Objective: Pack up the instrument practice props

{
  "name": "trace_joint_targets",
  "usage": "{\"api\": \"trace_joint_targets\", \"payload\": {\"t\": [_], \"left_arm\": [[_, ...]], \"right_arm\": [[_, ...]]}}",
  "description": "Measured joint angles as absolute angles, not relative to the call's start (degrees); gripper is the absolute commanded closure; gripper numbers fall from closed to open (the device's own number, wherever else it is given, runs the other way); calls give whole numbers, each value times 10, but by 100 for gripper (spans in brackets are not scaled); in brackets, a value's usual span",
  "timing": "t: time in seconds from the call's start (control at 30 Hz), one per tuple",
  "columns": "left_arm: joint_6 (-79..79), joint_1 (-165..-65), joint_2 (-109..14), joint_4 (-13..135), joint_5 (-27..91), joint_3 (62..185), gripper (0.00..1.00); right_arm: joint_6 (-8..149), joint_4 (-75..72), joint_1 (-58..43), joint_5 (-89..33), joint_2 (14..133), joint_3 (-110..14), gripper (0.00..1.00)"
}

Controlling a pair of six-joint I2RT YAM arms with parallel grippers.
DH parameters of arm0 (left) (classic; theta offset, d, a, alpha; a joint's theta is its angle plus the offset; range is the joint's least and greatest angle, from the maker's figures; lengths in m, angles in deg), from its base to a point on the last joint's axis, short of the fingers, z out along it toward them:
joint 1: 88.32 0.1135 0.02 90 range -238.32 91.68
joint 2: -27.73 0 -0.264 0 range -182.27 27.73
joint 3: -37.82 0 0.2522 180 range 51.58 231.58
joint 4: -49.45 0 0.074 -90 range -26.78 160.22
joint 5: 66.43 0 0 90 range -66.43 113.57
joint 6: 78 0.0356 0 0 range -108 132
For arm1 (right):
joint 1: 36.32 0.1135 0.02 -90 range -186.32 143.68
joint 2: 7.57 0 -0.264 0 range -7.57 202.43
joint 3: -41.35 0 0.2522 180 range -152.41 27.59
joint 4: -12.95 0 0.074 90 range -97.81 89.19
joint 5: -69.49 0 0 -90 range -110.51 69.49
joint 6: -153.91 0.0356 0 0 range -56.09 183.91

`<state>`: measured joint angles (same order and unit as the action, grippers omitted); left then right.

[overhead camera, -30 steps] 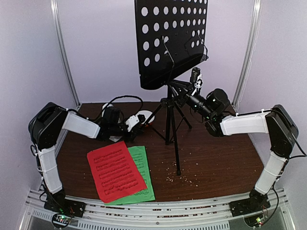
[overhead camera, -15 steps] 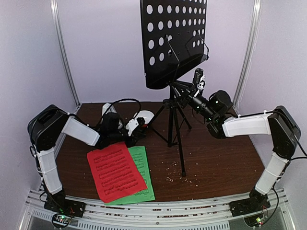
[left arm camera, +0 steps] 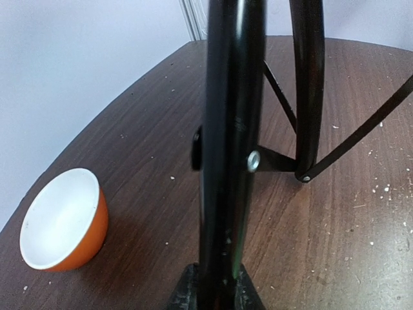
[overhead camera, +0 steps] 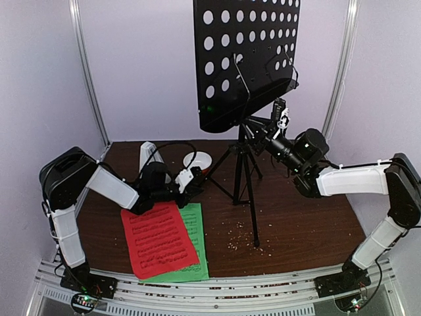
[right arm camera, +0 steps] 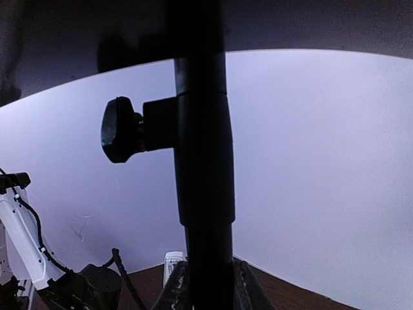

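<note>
Wooden table (overhead camera: 302,217), red sheet-music page (overhead camera: 158,237), print unreadable

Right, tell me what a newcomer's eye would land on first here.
The tall black music stand, its perforated desk towering at centre back, with both arms' jaws closed on it: the right arm on the post under the desk, the left arm on a tripod leg. Next, the red page lying over the green page at front left.

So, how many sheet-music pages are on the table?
2. The red page lies at the near left of the table; the green page lies partly under it, showing at its right. Others may be hidden beneath.
</note>
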<state>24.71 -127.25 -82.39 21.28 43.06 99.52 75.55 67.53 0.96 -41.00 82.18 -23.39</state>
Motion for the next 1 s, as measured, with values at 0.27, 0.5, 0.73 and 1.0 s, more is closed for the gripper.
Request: {"api": "trace_joint_targets", "payload": {"t": [0.27, 0.5, 0.73, 1.0], "left_arm": [[231, -1301, -824, 195, 422, 988, 100], [207, -1316, -824, 188, 422, 988, 100], [197, -1331, -824, 185, 421, 988, 100], [180, -1351, -824, 169, 406, 988, 100]], "right_arm": [[732, 629, 22, -385, 764, -200, 100], [720, 605, 31, -366, 735, -184, 100], [715, 592, 39, -357, 709, -166, 100], [709, 576, 47, -348, 693, -159, 100]]}}
